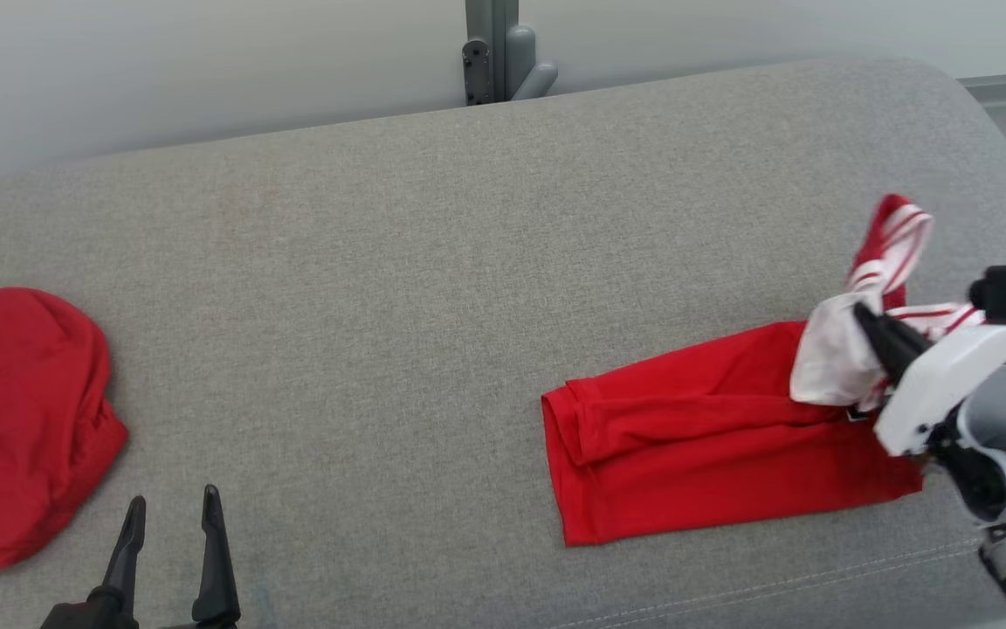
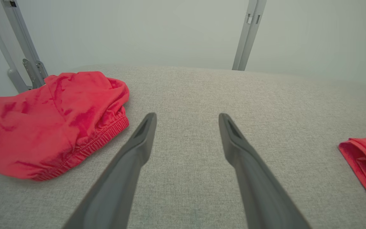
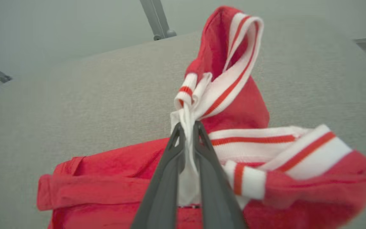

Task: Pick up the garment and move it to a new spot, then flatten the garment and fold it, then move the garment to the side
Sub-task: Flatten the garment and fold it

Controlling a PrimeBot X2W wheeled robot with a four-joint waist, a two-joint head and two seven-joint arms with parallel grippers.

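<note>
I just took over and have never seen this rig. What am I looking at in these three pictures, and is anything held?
You are seeing a two-armed wheeled robot through three cameras. The wide picture is from its head, looking down on a grey padded surface. The other two cameras sit on the wrists, one per arm. The left gripper is open and holds nothing. The right gripper is shut on the white edge of the red garment, and that end is raised off the surface. A second red cloth lies bunched at the robot's left.
</note>
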